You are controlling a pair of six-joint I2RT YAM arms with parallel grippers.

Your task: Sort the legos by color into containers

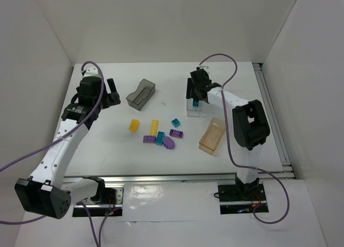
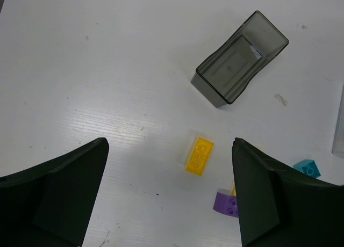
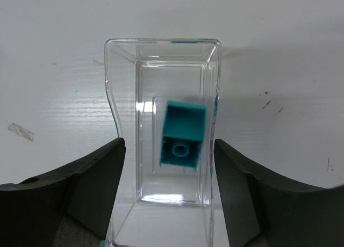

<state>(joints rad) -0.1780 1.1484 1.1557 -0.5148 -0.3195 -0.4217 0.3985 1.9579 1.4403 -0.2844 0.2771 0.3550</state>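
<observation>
Closest to me, in the middle of the white surface (image 1: 107,145), I see a small bunch of loose bricks (image 1: 160,135). Some are yellow, some purple and some teal. They lie close together on the surface, and none of them is in a bin. Just to the right of the bunch sits the amber bin (image 1: 212,135), turned a little slanted.

A bit farther back on the right stands the clear bin (image 3: 161,42). One teal brick (image 3: 183,134) lies inside it, on the bottom. My right claw (image 3: 169,142) hangs right over this bin. Its fingers are wide apart, one at each long side of the bin, and they hold nothing. I cannot tell if they touch the walls.

Farther back, left of the middle, is the dark grey bin (image 2: 207,83), also slanted. It is well apart from the bunch.

My left claw (image 2: 169,147) hangs over the far left part of the surface, beside the dark grey bin. Its fingers are spread wide and grip nothing. In its wrist camera I see a short yellow brick (image 2: 199,155) down on the surface in the gap between the fingers. The dark grey bin is beyond that brick.
</observation>
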